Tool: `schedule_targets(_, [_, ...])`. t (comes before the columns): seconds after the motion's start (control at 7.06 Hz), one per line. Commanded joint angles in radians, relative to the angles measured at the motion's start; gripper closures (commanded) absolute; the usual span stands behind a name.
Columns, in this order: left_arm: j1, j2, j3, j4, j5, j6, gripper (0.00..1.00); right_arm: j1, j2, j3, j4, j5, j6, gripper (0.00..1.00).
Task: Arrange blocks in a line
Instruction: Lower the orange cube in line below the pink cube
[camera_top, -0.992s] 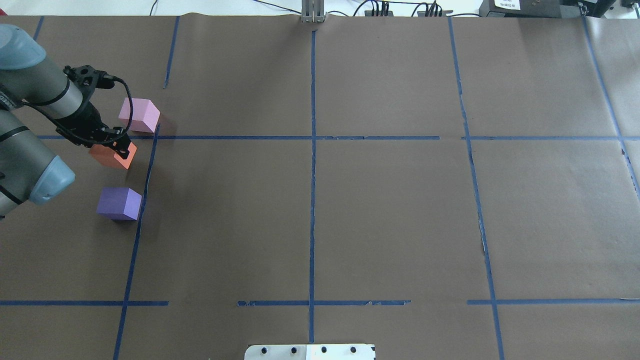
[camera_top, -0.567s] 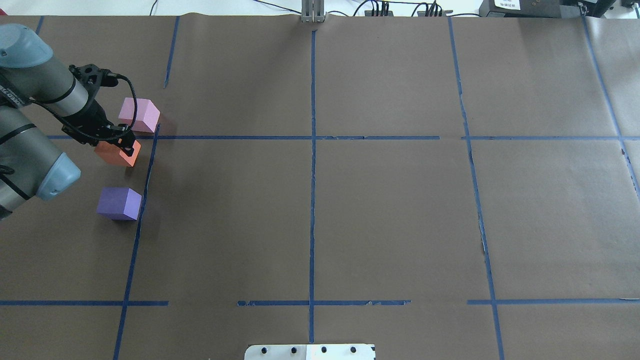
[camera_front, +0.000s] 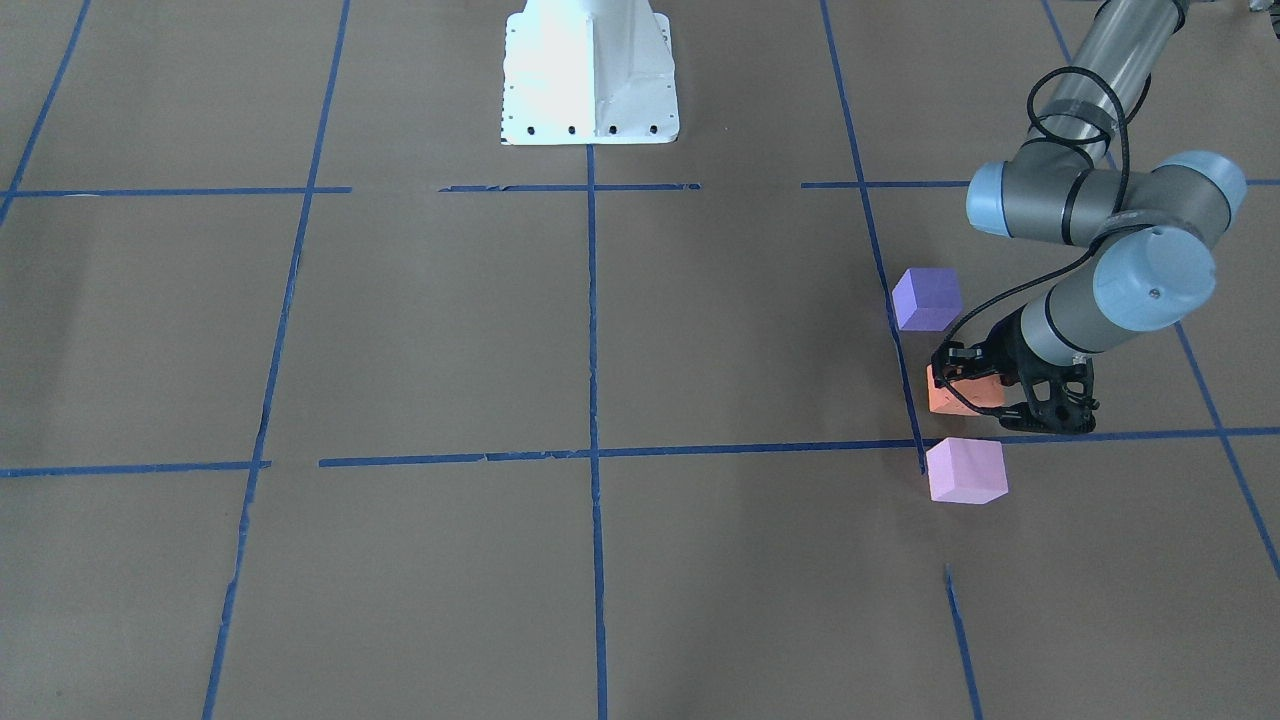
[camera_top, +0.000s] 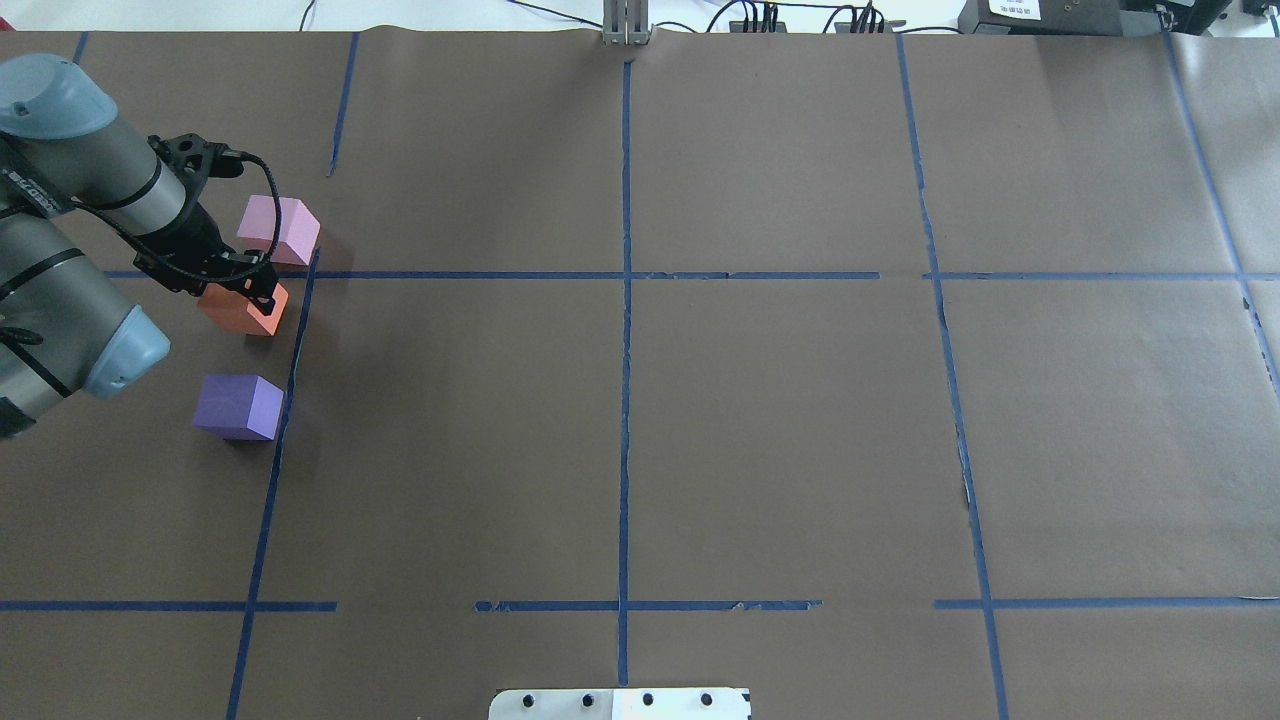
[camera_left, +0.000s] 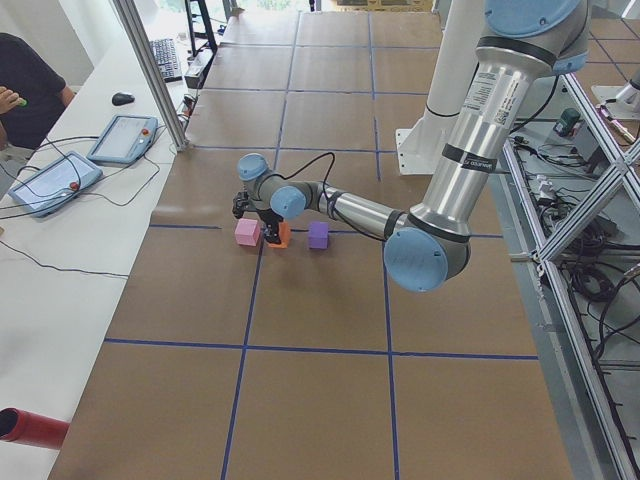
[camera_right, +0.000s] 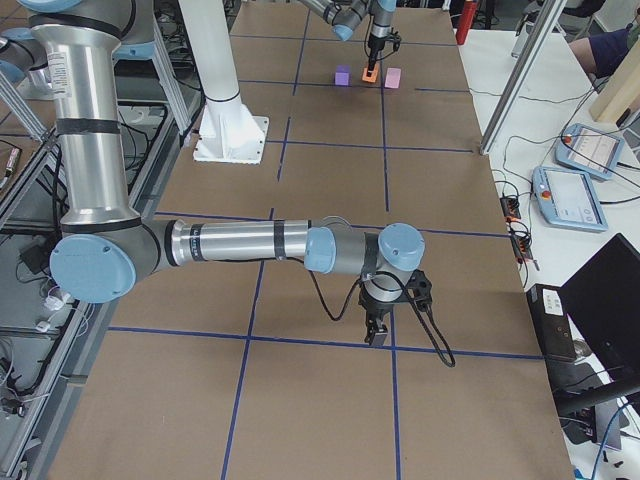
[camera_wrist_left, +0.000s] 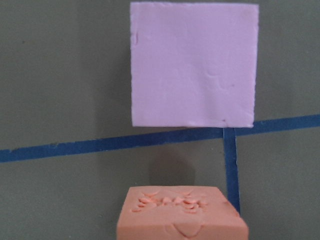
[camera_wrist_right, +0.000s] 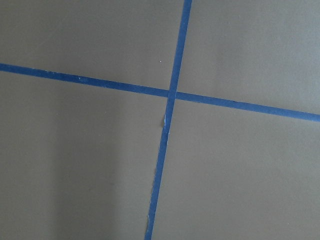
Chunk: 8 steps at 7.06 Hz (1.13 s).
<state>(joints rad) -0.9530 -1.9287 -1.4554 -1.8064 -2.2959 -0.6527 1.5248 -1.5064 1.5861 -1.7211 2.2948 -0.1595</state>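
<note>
Nearest the robot's base, the dark purple block (camera_top: 238, 405) sits flat on the brown paper table (camera_top: 780, 430), right beside the long blue tape line (camera_top: 262, 500). One step out, the left gripper (camera_top: 258, 293) is down on the orange block (camera_top: 230, 312), fingers pinching it from either side. The wrist camera shows a shadow just beyond it, so it may be a touch off the paper; hard to call. Orange sits between its two neighbours, apart from both, just short of the cross tape (camera_top: 470, 275). Past that tape, the pale pink block (camera_top: 280, 228) rests on the table, near orange. All three hug the same long line in a rough row. Away at the table's other end, the right gripper (camera_right: 379, 333) hangs high over a tape crossing. Spread or pressed together, I can't tell.
</note>
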Motion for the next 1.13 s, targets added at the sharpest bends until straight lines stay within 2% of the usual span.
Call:
schedule_targets(0.0, [0.002, -0.003, 0.01, -0.017, -0.004, -0.012, 0.84, 0.0, 0.0, 0.0, 0.0, 0.0, 0.0, 0.0])
schedule_targets(0.57, [0.014, -0.003, 0.021, -0.034, -0.004, -0.018, 0.8, 0.0, 0.0, 0.0, 0.0, 0.0, 0.0, 0.0])
schedule_targets(0.85, [0.019, -0.003, 0.023, -0.034, -0.004, -0.019, 0.71, 0.0, 0.0, 0.0, 0.0, 0.0, 0.0, 0.0])
schedule_targets(0.99, [0.025, -0.003, 0.024, -0.042, -0.004, -0.019, 0.6, 0.0, 0.0, 0.0, 0.0, 0.0, 0.0, 0.0])
